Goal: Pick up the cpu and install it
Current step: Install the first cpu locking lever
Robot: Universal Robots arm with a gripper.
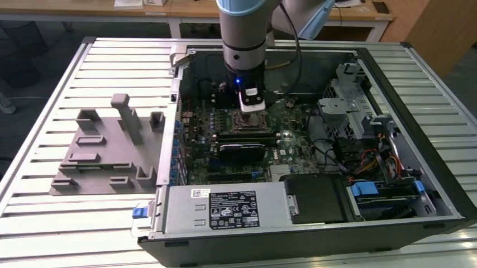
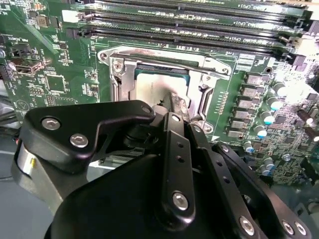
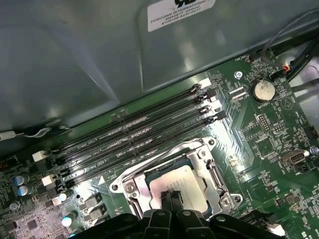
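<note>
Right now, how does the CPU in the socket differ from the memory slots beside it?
The pale silver square CPU is flat, square and metal-topped; the long black memory slots are narrow parallel strips. The CPU sits inside the metal socket frame with the tool just above it; the slots look empty. Both lie on the green motherboard.

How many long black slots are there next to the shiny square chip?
4. The long black slots lie side by side in a row between the socket holding the cpu and the grey case wall, in the first wrist view. The gripper sits over the cpu.
</note>
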